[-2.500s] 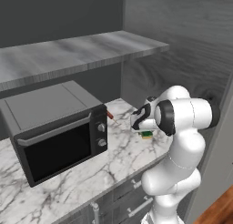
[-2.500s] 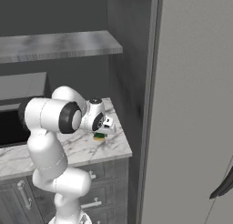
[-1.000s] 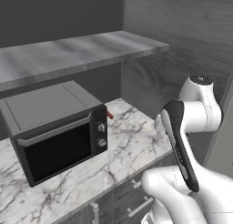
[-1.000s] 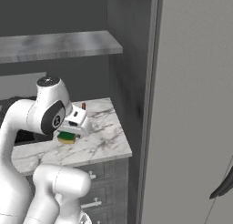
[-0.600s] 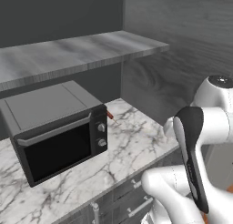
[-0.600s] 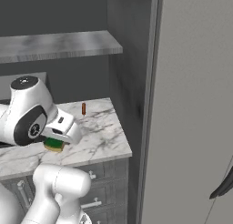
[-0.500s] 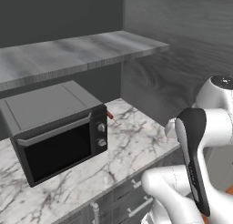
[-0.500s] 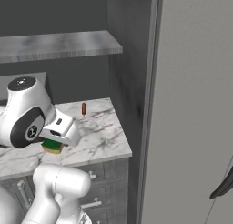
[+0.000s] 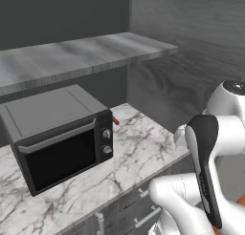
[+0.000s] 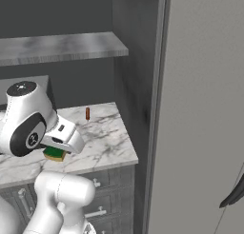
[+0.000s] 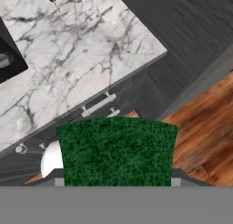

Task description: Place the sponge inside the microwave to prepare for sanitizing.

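Note:
The sponge (image 11: pixel 117 150) fills the lower middle of the hand view with its green top, and my gripper is shut on it. In the right base view the sponge (image 10: pixel 54 153) shows green over yellow under the white hand, where my gripper (image 10: pixel 56 150) holds it just off the counter's front edge, above the drawers. My fingers show on either side of the sponge. The hand view looks down at the counter corner, the drawer fronts and the wooden floor. The microwave is in view.
A small dark countertop oven (image 9: pixel 57 138) with two round knobs stands on the marble counter (image 9: pixel 143 148) under a grey shelf (image 9: pixel 72 57). A small reddish-brown object (image 10: pixel 87 113) lies near the back wall. A tall grey panel (image 10: pixel 200 109) bounds the right.
The arm has swung back from the counter's right end, carrying the sponge left and down toward the counter's front edge. Over the last half second it has barely moved.

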Motion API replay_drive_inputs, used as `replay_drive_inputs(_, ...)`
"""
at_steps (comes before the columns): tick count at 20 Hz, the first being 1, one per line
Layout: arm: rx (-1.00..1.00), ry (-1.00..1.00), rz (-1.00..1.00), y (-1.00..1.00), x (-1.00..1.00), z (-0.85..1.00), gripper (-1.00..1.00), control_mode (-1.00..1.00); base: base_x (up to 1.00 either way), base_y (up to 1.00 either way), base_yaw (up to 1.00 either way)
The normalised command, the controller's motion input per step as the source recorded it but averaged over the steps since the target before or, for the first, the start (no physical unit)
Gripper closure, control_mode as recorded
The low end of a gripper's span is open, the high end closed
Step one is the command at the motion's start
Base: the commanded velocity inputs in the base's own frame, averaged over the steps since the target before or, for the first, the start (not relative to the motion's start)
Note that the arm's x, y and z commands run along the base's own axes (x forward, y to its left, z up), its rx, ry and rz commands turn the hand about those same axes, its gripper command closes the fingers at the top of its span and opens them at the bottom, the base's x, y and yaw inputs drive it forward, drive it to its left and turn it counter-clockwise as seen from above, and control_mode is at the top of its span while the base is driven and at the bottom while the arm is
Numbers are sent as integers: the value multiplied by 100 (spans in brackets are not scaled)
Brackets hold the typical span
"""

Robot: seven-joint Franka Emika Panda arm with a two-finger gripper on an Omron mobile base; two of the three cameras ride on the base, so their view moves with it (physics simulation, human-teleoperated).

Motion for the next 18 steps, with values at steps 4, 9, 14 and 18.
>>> replay_drive_inputs(4, 0, 0, 0, 0, 0, 0, 100, -100, 0, 0, 0)
replay_drive_inputs(9, 0, 0, 0, 0, 0, 0, 100, 100, -14, -1, -1)
replay_drive_inputs(14, 0, 0, 0, 0, 0, 0, 100, 100, -61, -1, -19)
replay_drive_inputs(18, 0, 0, 0, 0, 0, 0, 100, 100, -74, -5, -26)
